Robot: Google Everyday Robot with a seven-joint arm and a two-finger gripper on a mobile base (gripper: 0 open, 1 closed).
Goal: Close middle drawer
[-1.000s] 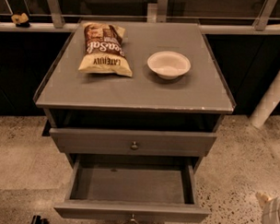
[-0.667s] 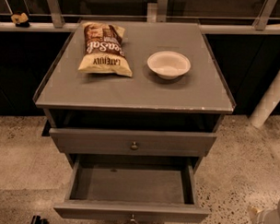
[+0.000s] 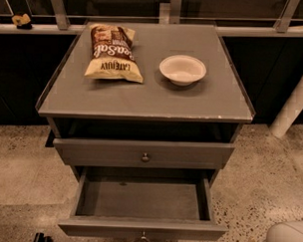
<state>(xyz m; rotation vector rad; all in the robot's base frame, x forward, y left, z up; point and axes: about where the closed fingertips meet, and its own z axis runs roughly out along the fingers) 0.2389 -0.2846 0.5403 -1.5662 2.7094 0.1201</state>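
Observation:
The grey cabinet [image 3: 142, 102] stands in the middle of the camera view. Its middle drawer [image 3: 142, 228] is pulled far out toward me, and its inside [image 3: 141, 198] is bare. Its small round knob [image 3: 143, 237] sits at the bottom edge of the view. The uppermost drawer [image 3: 190, 154], with its own knob [image 3: 145, 156], sticks out only slightly under the tabletop. The lowest drawer is hidden below the open one. My gripper is out of view; only a white rounded part of the robot [image 3: 287, 238] shows in the bottom right corner, to the right of the open drawer's front.
On the tabletop lie a chip bag [image 3: 113, 52] at the back left and a white bowl [image 3: 182, 69] at the back right. A white post [image 3: 294, 105] stands to the right. A pale rail and dark wall run behind. Speckled floor [image 3: 25, 168] surrounds the cabinet.
The white robot part at the bottom right has sunk a little lower in the corner. The drawers, bag and bowl have not moved.

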